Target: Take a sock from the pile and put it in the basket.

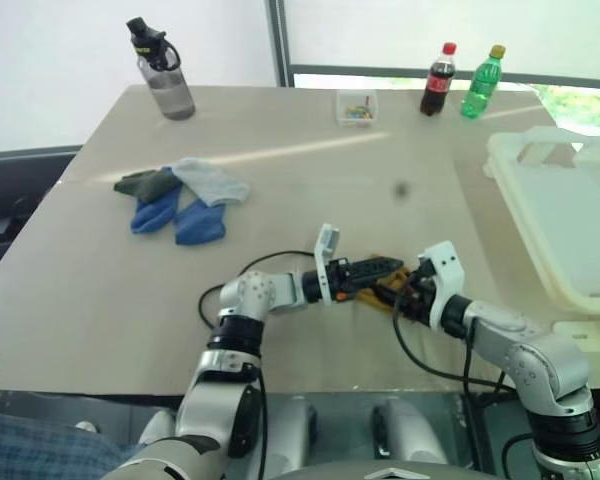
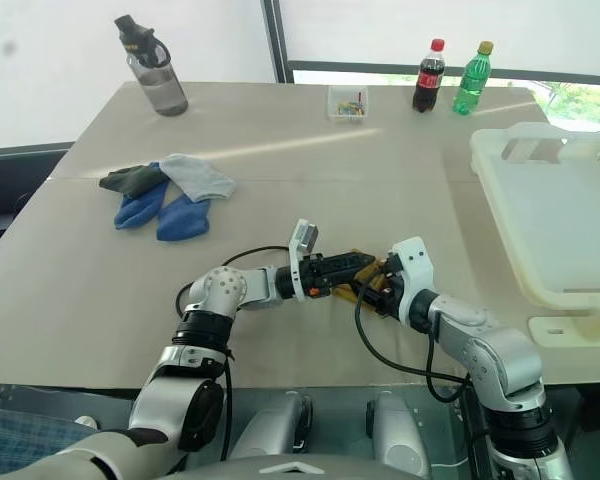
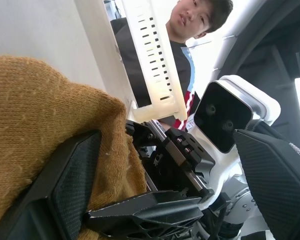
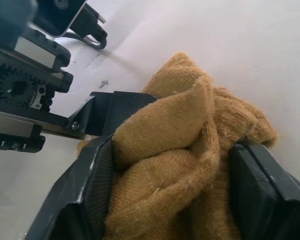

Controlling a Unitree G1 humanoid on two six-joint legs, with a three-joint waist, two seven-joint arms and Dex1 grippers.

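Between the right gripper's point(image 4: 165, 200) jaws, bunched mustard knit sock point(image 4: 185, 150), left gripper point(image 1: 385, 268) released.

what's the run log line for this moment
mustard-yellow knit sock: between right claw fingers, on table | left claw: open beside it | whitish plastic basket: no sock inside

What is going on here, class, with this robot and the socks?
The robot's two claws meet over a mustard-yellow knit sock at the near edge of the beige table. The right claw has its fingers around the bunched sock; the left claw stands open beside it. The pile of blue and grey socks lies apart, and the whitish plastic basket waits on the right.
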